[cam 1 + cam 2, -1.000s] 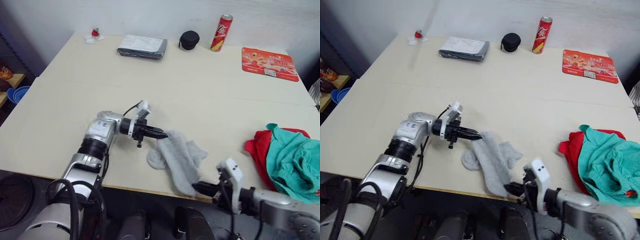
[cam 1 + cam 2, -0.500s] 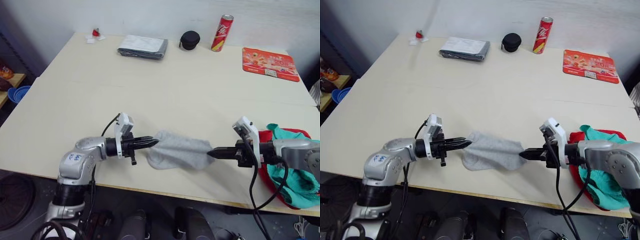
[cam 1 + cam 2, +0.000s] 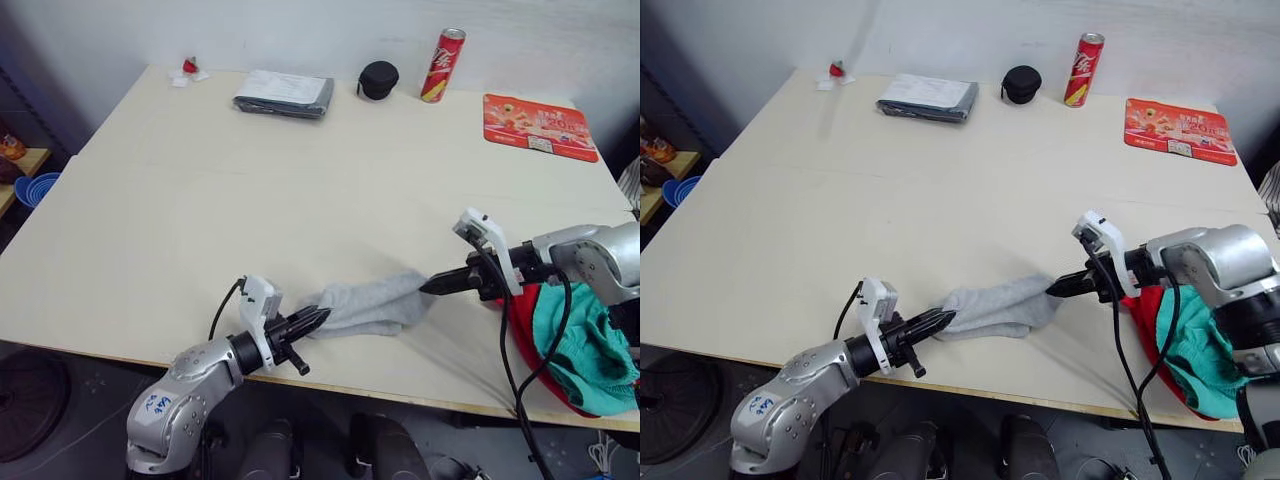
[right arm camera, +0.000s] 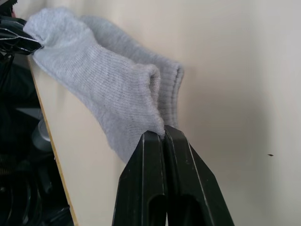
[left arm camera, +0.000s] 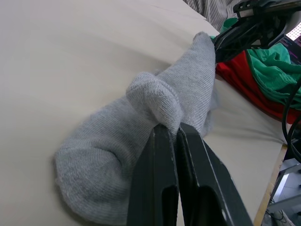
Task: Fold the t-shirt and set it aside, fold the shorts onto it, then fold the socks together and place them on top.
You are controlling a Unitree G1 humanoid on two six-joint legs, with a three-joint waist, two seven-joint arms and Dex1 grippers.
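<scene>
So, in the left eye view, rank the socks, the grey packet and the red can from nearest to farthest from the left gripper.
1. The socks, held at the left gripper.
2. The grey packet, far edge, left of centre.
3. The red can, far edge, toward the right.

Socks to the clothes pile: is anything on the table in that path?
Nothing visible. The socks hang pinched between both end effectors, and only bare table lies before the shorts on the t-shirt.
</scene>
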